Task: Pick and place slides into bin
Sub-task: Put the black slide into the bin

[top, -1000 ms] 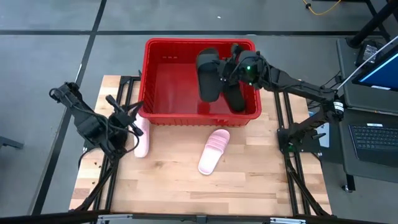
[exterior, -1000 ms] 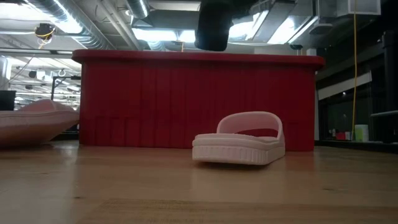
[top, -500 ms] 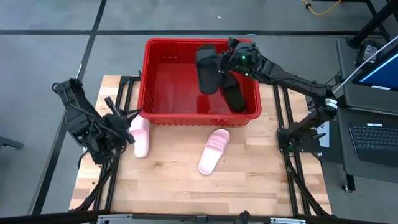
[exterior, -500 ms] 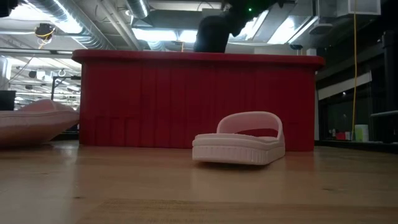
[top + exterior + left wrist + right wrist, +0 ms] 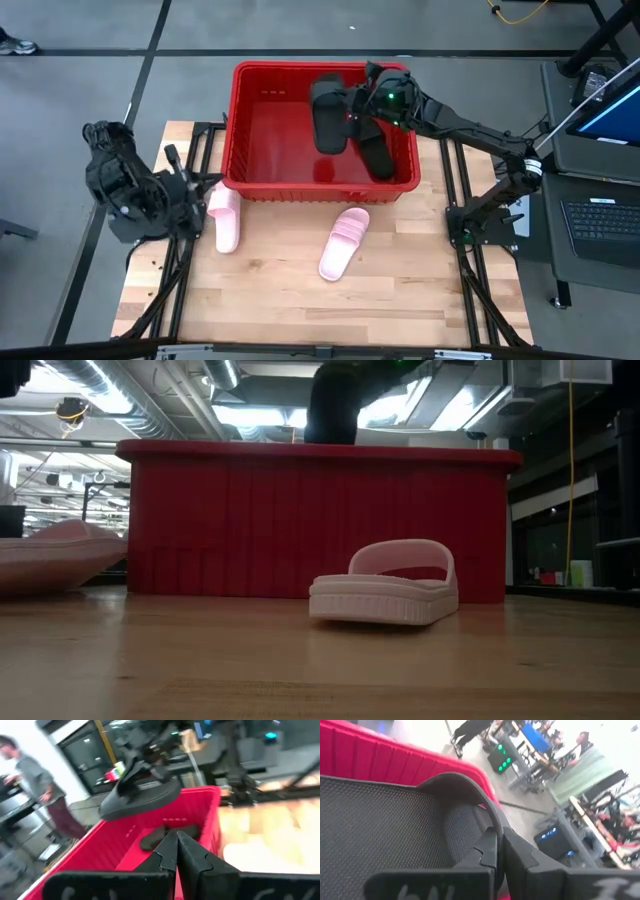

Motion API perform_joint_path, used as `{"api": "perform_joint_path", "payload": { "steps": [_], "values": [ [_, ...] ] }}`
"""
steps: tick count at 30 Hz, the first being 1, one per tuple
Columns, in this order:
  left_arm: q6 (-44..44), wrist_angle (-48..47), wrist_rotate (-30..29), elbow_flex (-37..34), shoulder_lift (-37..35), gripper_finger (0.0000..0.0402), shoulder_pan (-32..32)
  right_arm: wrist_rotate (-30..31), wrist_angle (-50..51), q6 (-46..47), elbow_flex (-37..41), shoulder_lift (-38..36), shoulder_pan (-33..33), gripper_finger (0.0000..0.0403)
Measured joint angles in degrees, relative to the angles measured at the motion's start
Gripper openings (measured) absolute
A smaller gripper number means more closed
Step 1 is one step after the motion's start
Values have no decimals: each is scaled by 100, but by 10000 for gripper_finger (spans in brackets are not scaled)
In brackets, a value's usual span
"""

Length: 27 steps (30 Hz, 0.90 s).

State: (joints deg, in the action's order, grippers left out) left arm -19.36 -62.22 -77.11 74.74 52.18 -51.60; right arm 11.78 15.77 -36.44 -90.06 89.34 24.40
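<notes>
The left gripper (image 5: 205, 185) is closed on nothing, its arm folded low at the table's left edge, with one pink slide (image 5: 224, 217) just beside it. The right arm reaches across the bin (image 5: 262, 170). The right gripper (image 5: 358, 108) is clamped on a black slide's (image 5: 329, 115) strap, and the slide hangs above the bin with its long axis running from the far wall to the near wall.

Bright overhead ceiling lights (image 5: 235, 410) glare above the bin (image 5: 320, 520); both wrist views are motion-blurred, backgrounds soft.

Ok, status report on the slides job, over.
Right tool shut on black slide above red bin. Left tool shut, empty. Two pink slides on table.
</notes>
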Motion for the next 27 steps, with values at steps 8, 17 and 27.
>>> {"api": "perform_joint_path", "payload": {
  "steps": [8,17,27],
  "values": [
    [2102,1422,1320,33,-377,1,624,82,249,30,7,59,7,16],
    [3414,2667,2767,-589,-942,1,1927,30,147,49,128,76,116,16],
    [3784,3248,4032,-1075,-1224,1,3208,-247,-598,146,1135,100,514,16]
  ]
}}
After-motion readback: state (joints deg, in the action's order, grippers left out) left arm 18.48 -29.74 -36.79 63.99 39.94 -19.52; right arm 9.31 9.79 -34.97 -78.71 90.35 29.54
